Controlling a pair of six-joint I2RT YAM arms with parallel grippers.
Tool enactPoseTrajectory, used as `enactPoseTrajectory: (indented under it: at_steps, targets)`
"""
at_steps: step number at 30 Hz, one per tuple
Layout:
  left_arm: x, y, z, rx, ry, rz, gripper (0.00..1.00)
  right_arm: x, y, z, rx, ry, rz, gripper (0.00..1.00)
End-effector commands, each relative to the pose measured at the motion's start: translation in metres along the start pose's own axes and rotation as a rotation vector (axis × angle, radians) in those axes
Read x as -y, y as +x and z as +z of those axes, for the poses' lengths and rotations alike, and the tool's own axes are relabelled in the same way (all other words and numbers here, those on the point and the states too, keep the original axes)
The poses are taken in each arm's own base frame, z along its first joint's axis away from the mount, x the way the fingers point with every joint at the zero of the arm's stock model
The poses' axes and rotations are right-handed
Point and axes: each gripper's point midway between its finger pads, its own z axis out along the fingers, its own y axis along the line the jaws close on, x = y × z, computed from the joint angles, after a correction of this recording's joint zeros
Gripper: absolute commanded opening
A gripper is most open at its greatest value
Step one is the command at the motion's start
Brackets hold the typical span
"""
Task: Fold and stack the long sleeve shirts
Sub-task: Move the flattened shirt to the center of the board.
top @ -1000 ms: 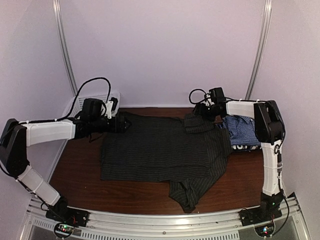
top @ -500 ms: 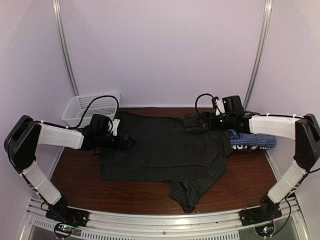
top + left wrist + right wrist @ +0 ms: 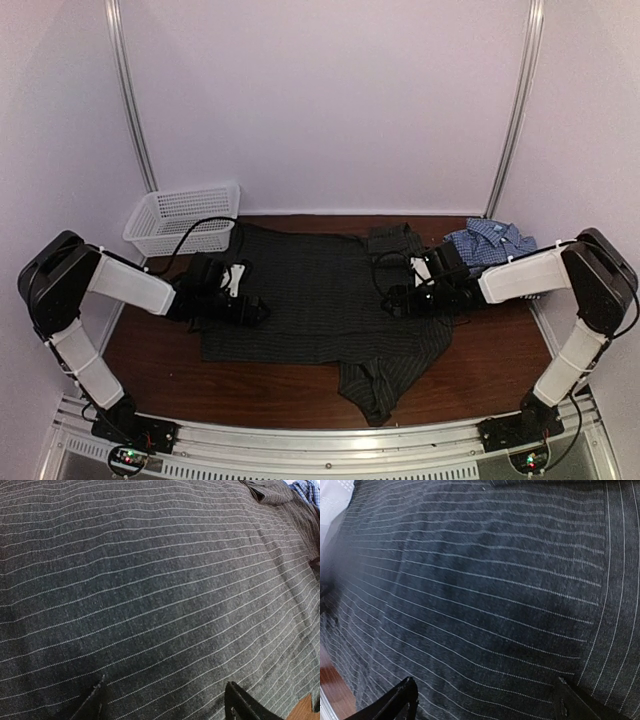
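Fig.: black pinstripe shirt [image 3: 320, 300] spread mid-table, near sleeve trailing (fold barely begun, I judge). Left gripper [image 3: 260, 309] & right gripper [image 3: 392, 300] over it, both wide, empty. Far right: checked shirt [image 3: 490, 242], folded.

Flat shirt [image 3: 310, 290] between basket [image 3: 185, 210] and other shirt [image 3: 487, 243]

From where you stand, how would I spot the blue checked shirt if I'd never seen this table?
Start with the dark wooden table, mostly covered by a spread-out black pinstriped shirt. At the table's far right corner lies the folded blue-white checked shirt. It is the only bright, checked cloth; the far left corner holds a white mesh basket.
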Motion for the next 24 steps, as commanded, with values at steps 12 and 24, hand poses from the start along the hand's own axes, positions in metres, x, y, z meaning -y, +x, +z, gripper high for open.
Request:
enactPoseTrajectory:
  at_steps: [12, 24]
  targets:
    - [-0.006, 0.078, -0.044, -0.072, -0.108, -0.120, 0.78, 0.000, 0.067, 0.001, -0.131, -0.001, -0.005, 0.94]
    - [-0.025, 0.076, -0.075, -0.030, -0.235, -0.140, 0.77, -0.034, 0.078, 0.000, -0.161, -0.058, -0.053, 0.94]
